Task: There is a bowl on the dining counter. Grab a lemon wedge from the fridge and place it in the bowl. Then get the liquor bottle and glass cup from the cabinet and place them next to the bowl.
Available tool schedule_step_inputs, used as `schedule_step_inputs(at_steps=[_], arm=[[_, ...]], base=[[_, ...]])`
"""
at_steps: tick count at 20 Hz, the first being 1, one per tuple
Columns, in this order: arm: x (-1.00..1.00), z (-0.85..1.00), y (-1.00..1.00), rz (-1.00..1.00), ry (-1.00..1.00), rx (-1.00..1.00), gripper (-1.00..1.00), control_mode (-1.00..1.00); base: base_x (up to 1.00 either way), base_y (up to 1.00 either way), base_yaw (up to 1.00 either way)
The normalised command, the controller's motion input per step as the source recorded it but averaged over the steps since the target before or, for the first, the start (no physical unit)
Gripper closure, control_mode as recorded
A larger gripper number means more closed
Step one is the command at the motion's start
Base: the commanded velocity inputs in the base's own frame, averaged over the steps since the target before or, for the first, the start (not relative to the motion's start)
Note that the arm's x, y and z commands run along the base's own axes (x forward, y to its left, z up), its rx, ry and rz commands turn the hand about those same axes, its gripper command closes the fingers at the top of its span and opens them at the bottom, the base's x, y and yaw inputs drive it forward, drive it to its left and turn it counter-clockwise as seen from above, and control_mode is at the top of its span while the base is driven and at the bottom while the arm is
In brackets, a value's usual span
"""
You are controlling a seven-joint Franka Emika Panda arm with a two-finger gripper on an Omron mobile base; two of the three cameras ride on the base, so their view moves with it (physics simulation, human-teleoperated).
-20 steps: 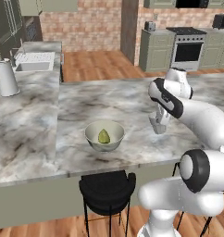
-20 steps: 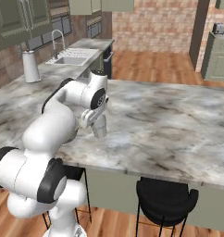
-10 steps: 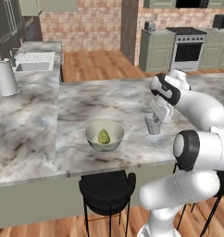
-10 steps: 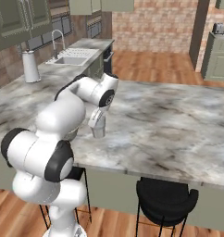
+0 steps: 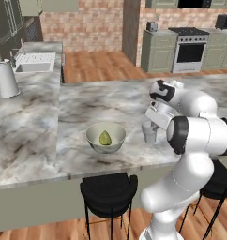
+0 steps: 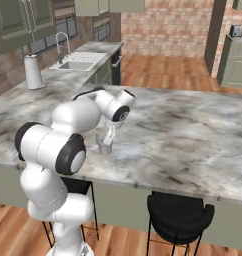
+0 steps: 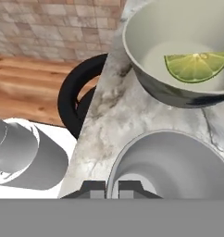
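The glass cup (image 5: pixel 149 133) was held upright above the marble surface (image 5: pixel 87 101), just to the right of the bowl (image 5: pixel 105 137) and a little apart from it. In the hand view the cup's rim (image 7: pixel 171 159) sat right below the bowl (image 7: pixel 178 55). The lemon wedge (image 5: pixel 105 138) lay inside the bowl, cut face showing green in the hand view (image 7: pixel 197 65). The tool (image 5: pixel 155 121) was down at the cup, its fingers (image 7: pixel 93 189) pinched together on the cup's rim, holding the glass. From the right base view, the tool (image 6: pixel 108 136) came down onto the cup (image 6: pixel 104 145) from above, the white arm folded tightly over it. Further out, a black stool (image 5: pixel 108 190) stood beneath the near edge of the surface. Far to the left, a pale jug (image 5: pixel 6 78) stood beside the sink (image 5: pixel 34 63). A stove (image 5: pixel 189 49) sat against the far wall.
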Motion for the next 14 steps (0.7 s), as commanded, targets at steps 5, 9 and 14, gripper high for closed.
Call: schedule_step_inputs(at_steps=[5, 9, 14], arm=[[0.26, -0.33, 0.24, 0.15, 0.0, 0.03, 1.0, -1.0], [0.29, -0.39, 0.18, 0.13, 0.0, 0.01, 1.0, -1.0], [0.41, -0.46, 0.06, 0.08, 0.0, 0.0, 1.0, -1.0]], base=[[0.0, 0.0, 0.0], [0.0, 0.0, 0.0], [0.0, 0.0, 0.0]])
